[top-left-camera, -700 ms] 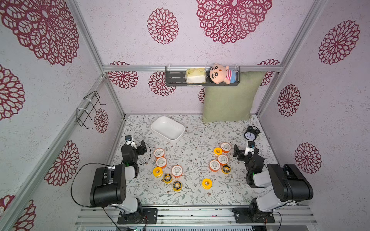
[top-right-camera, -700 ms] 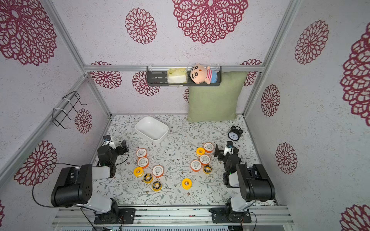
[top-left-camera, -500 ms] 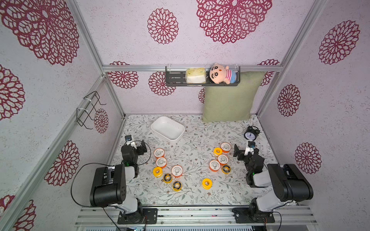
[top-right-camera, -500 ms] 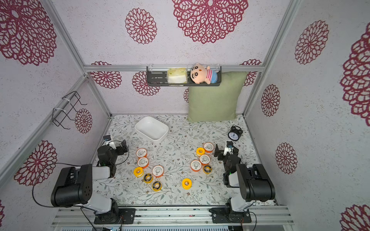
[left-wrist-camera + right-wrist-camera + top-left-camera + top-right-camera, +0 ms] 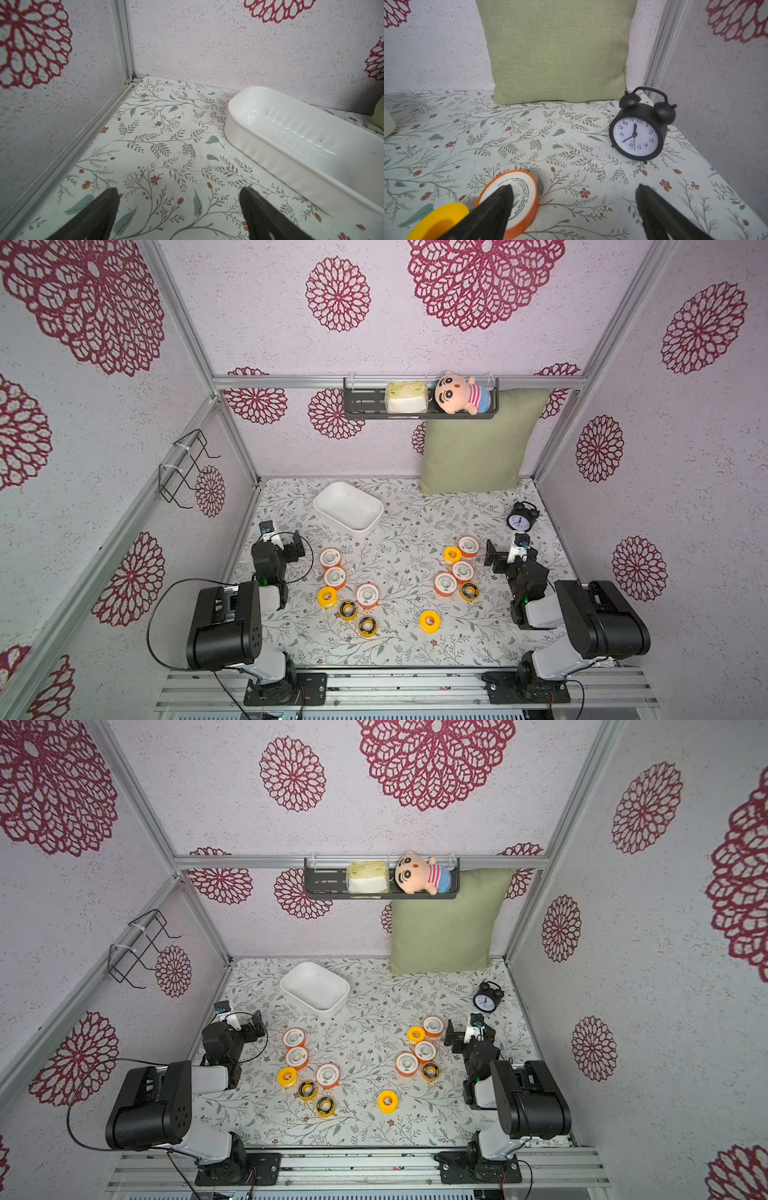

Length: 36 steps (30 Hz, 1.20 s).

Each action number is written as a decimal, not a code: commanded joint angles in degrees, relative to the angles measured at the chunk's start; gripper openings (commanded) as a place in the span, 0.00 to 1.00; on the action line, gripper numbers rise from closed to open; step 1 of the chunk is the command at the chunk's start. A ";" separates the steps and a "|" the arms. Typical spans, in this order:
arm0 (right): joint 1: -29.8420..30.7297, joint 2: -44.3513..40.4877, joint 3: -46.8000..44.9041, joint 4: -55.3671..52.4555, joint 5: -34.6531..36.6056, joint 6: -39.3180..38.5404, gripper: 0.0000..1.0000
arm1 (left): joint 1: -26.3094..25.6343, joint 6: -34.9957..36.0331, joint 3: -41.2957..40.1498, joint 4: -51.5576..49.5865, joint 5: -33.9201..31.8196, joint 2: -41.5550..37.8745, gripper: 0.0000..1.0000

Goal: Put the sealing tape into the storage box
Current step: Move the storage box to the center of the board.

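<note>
On the floral counter (image 5: 407, 531), a dozen spools of sealing tape (image 5: 368, 595), lying flat in two loose groups, all outside the storage box (image 5: 348, 512). Toward the left arm, six: three orange with white faces, one plain yellow, two yellow with black rings. Toward the right arm, five bunched together (three orange, one yellow, one black-ringed), plus a lone yellow spool (image 5: 429, 621) apart from them, nearer the front edge.

Farther back and left of centre, the storage box (image 5: 314, 990): white, shallow, round-cornered, set at an angle to the counter's edges, nearer the left group than the right.

Left end effector (image 5: 281, 534): stands wide open, grips nothing. Sits low by the left wall, near the box's short end yet apart from it. In the left wrist view, the same end effector (image 5: 178, 190) over bare counter, with the storage box (image 5: 291, 133) close by.

Right end effector (image 5: 506, 546): likewise spread wide, holds nothing. Sits just beside the rearmost orange spool (image 5: 517, 197); contact with it impossible to judge. Beyond it, an upright black alarm clock (image 5: 636, 135), and behind that a green cushion (image 5: 558, 49) leaning on the back wall. Above the cushion, a black wall shelf (image 5: 365, 400).
</note>
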 commanded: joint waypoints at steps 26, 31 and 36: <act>0.24 -32.11 6.92 -43.55 2.29 16.99 0.99 | -4.11 -37.87 20.00 -50.27 -2.58 -15.11 0.98; 0.33 -25.80 14.21 -51.70 -0.91 18.33 0.99 | -10.74 -39.48 28.53 -54.23 -1.00 -6.33 0.99; 0.76 -23.08 17.23 -54.36 -3.06 18.78 0.99 | -15.40 -40.54 37.85 -56.91 0.22 4.31 0.91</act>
